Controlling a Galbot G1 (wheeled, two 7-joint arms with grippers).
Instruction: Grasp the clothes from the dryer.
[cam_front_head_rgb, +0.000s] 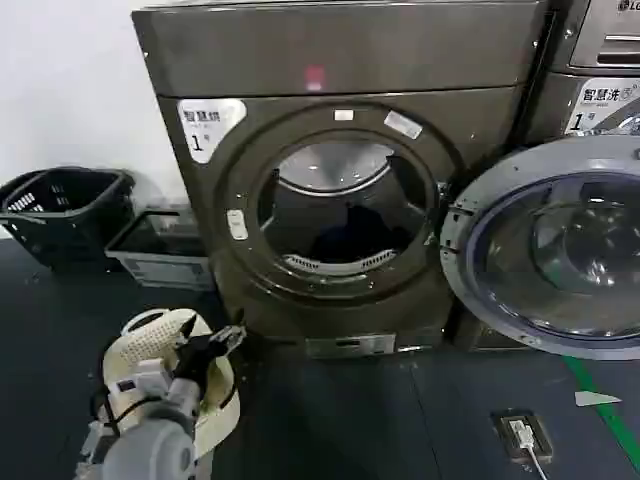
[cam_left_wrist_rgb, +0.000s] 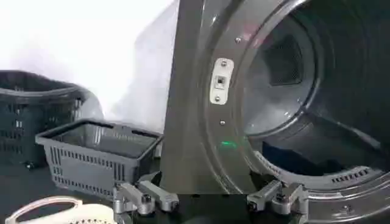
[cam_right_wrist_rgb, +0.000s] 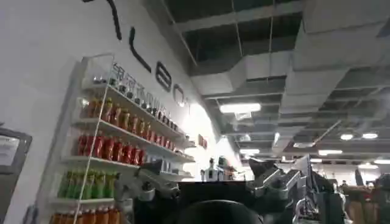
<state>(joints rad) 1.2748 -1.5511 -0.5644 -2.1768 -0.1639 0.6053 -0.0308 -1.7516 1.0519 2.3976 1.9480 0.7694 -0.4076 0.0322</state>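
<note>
Head view takes in the whole bronze-grey dryer (cam_front_head_rgb: 340, 190) from the front, with its white "1" sticker (cam_front_head_rgb: 207, 125) at about 10 o'clock of the round porthole (cam_front_head_rgb: 338, 210) and a small pink light (cam_front_head_rgb: 315, 76) above at 12 o'clock. The glass door (cam_front_head_rgb: 555, 250) hangs swung open at 3 o'clock of the opening. Deep inside the drum, low at about 5 o'clock, the clothes (cam_front_head_rgb: 358, 232) lie as a dark bundle on the drum floor. The left gripper (cam_front_head_rgb: 226, 340) sits well in front of the machine, at 7 o'clock of the porthole, above a white basket (cam_front_head_rgb: 160, 335) on the dark floor. Two dark baskets (cam_front_head_rgb: 65, 210) stand against the wall at 9 o'clock of the dryer.

Left wrist view comes in close on the porthole rim and its latch plate (cam_left_wrist_rgb: 220, 80), which the head view gives as a small pale patch. It shows the left gripper (cam_left_wrist_rgb: 210, 201) with fingers (cam_left_wrist_rgb: 146, 198) spread wide apart, holding nothing and touching nothing, and a sliver of the clothes (cam_left_wrist_rgb: 292, 159) dark blue on the drum floor beyond. A grey basket (cam_left_wrist_rgb: 97, 155) stands beside the machine.

Right wrist view faces away from the dryer, toward shelves of bottles (cam_right_wrist_rgb: 116, 146) and a ceiling; the right gripper (cam_right_wrist_rgb: 213, 189) is spread open and empty.
</note>
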